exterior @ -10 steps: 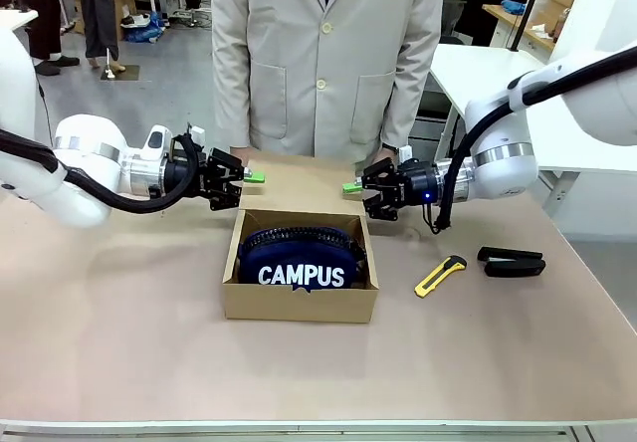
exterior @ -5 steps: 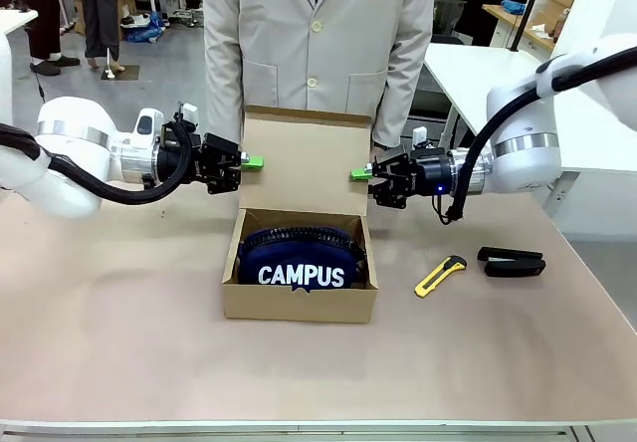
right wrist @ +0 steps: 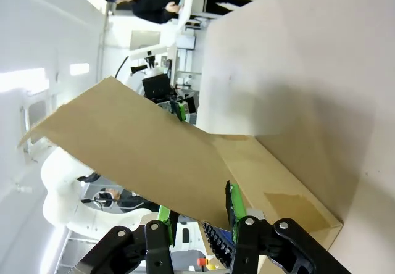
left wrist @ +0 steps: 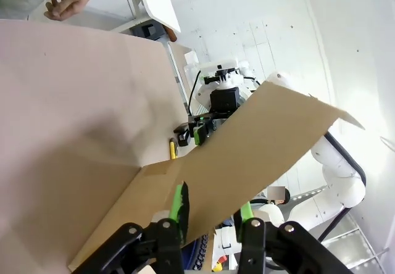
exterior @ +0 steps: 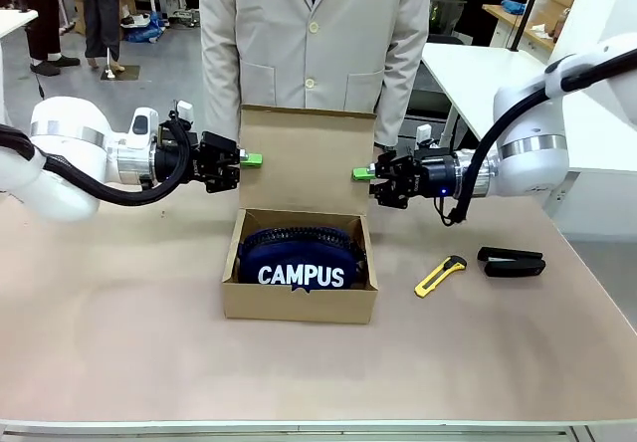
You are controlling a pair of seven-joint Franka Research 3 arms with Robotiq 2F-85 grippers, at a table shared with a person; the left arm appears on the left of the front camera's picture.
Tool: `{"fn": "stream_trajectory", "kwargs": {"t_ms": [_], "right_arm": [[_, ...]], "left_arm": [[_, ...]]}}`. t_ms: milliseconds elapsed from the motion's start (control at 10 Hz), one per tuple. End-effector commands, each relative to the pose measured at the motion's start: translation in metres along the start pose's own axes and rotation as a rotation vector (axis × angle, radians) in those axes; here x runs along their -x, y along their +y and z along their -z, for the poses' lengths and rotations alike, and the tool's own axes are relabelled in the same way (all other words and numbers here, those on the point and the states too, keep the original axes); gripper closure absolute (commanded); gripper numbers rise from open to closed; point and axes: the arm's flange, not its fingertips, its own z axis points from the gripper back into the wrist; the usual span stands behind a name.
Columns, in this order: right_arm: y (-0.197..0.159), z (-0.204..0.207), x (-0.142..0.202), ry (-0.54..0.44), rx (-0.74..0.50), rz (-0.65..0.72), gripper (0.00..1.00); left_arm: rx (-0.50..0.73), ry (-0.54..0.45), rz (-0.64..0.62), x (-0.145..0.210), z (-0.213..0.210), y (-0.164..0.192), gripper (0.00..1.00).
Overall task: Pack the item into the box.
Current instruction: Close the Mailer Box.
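I count one cardboard box (exterior: pixel 299 304), one navy "CAMPUS" pouch (exterior: pixel 302 259), one yellow utility knife (exterior: pixel 440 275), one black stapler (exterior: pixel 512 262), two grippers and one person in a light coat (exterior: pixel 314 44) at the far side of the table (exterior: pixel 119 342).

Both my arms reach in level from the sides, with the wrists horizontal and the fingers pointing toward each other across the box. The left gripper (exterior: pixel 251 160) is at the left edge of the lid flap (exterior: pixel 309 158), and the right gripper (exterior: pixel 360 173) is at its right edge, a little lower. The flap stands upright from the box's back wall, in front of the person.

In the left wrist view, the flap's edge runs between the two green-padded fingers (left wrist: pixel 180 203), and the jaws are loosely around the cardboard. In the right wrist view, the other edge of the flap also passes between that gripper's fingers (right wrist: pixel 232 203), which are loosely around it.

The box sits in the middle of the table with its top open. The pouch lies inside, almost filling it, with its white lettering facing me. The knife lies on the table to the right of the box. The stapler is farther right, apart from the knife.
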Motion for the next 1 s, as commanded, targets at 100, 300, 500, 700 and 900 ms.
{"fn": "stream_trajectory", "kwargs": {"t_ms": [100,300,500,700,900], "right_arm": [[0.001,0.000,-0.006,-0.002,0.006,0.013,0.56],[0.004,0.002,0.002,0.018,-0.049,-0.110,0.56],[0.008,-0.007,0.007,-0.001,-0.099,-0.288,0.56],[0.013,-0.006,0.016,-0.034,-0.089,-0.464,0.56],[0.020,-0.008,0.029,-0.067,-0.097,-0.620,0.56]], "left_arm": [[0.010,0.022,0.008,-0.003,0.001,0.001,0.60],[0.005,0.026,0.121,0.002,-0.001,-0.003,0.59],[0.098,0.019,0.328,0.012,-0.016,-0.014,0.59],[0.145,-0.027,0.503,0.021,-0.024,-0.026,0.59],[0.200,-0.063,0.598,0.030,-0.027,-0.037,0.59]]}}
